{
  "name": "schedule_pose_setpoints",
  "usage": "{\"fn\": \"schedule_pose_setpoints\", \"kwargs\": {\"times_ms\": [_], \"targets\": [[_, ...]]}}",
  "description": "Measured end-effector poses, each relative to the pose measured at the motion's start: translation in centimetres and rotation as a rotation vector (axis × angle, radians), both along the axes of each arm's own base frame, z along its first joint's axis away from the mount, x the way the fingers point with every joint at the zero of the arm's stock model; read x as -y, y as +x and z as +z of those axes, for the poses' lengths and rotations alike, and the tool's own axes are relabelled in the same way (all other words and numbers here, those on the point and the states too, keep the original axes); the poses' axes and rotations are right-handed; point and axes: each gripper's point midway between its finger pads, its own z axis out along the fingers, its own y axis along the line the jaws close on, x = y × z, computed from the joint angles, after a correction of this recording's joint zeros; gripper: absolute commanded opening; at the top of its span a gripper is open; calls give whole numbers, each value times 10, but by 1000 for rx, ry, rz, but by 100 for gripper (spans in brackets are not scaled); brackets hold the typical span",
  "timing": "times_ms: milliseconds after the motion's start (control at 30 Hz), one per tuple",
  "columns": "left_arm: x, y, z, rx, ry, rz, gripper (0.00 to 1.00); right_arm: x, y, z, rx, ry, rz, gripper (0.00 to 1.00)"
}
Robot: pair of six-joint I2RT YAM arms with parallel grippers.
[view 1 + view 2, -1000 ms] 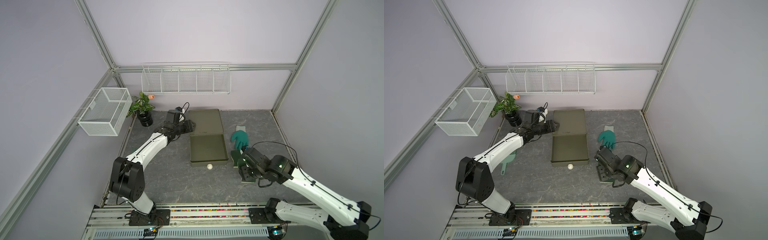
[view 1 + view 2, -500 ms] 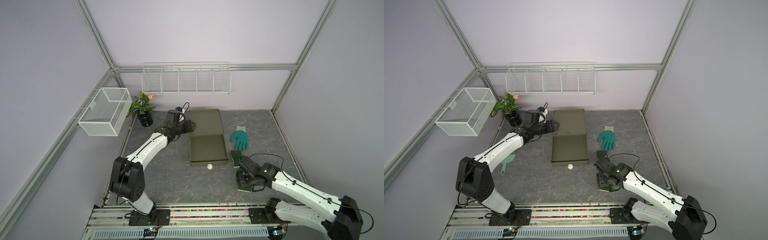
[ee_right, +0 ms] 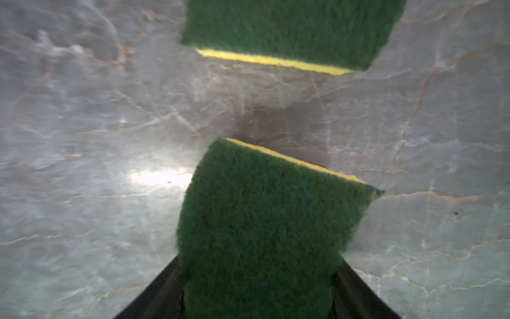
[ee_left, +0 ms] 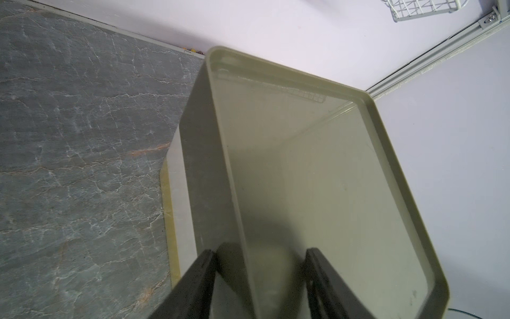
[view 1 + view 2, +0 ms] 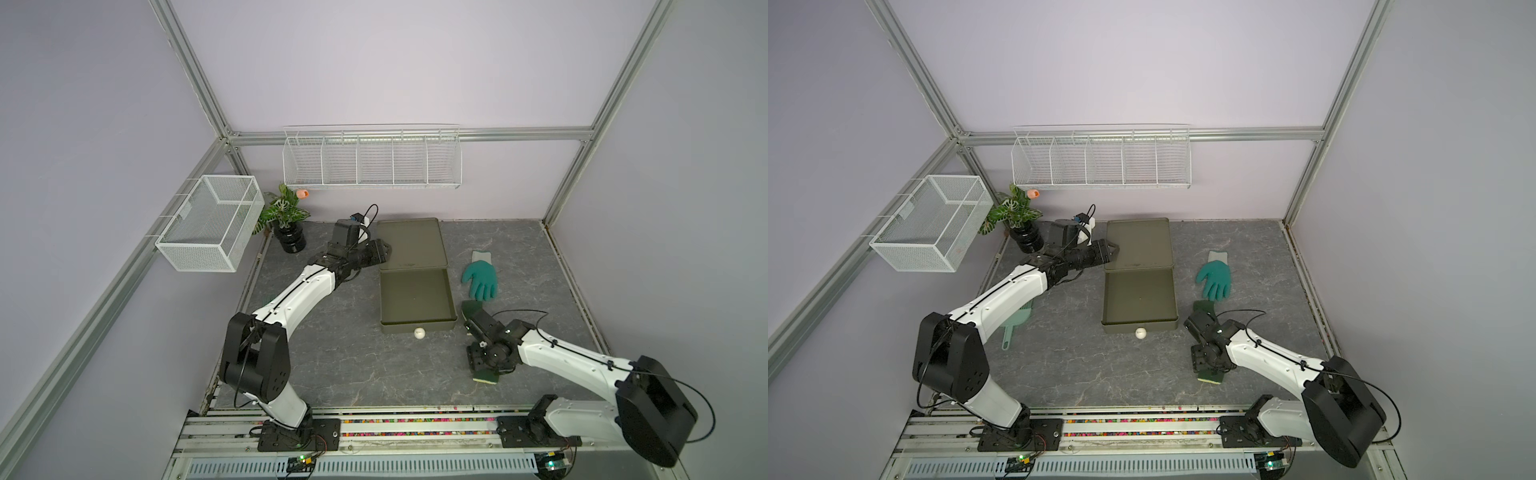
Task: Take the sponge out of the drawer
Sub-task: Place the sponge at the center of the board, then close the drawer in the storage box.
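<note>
Beneath the right gripper [image 5: 483,371], on the grey marble-patterned tabletop [image 5: 353,365] and well outside the drawer [image 5: 417,327], lies the sponge [image 5: 487,378]. In the right wrist view it sits pinched between the gripper's 2 black fingers [image 3: 356,290]. There are 2 sponges in all. The second sponge [image 5: 471,308] lies just beside the open drawer's right front corner, near 1 teal glove [image 5: 481,280] with a pale knit cuff. Both sponges are rectangular, with a rough dark-green scouring face over yellow foam. The drawer is smooth olive plastic with rounded corners and 1 round white knob [image 5: 419,333]. The left gripper [image 5: 384,251] stands with its fingers parted, straddling the drawer unit [image 5: 411,243] at its raised left rim.
</note>
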Motion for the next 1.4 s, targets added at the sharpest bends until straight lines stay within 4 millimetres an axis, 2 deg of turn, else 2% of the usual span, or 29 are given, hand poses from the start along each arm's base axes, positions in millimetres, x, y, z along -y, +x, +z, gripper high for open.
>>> {"fn": "schedule_pose_setpoints", "kwargs": {"times_ms": [100,333,500,633,767,900,1000,1100,1233,1400], "targets": [[0,0,0,0,0,0,56,1,-1,-5,-18,-14,2,80],[0,0,0,0,-2,-1,56,0,3,-5,-12,-11,9,100],[0,1,0,0,-1,-1,56,3,-1,3,-9,-8,8,95],[0,1,0,0,-2,-1,56,-5,6,39,92,87,11,91],[0,1,0,0,-1,-1,56,-23,14,91,236,262,33,89],[0,1,1,0,-1,0,56,-42,12,141,350,450,86,89],[0,1,0,-1,-1,0,56,-60,7,169,398,564,143,90],[0,1,0,-1,-1,0,56,-77,4,184,418,645,193,96],[0,1,0,-1,-1,0,56,-91,3,194,419,715,215,100],[0,1,0,-1,-1,0,56,-106,3,194,392,753,224,91]]}}
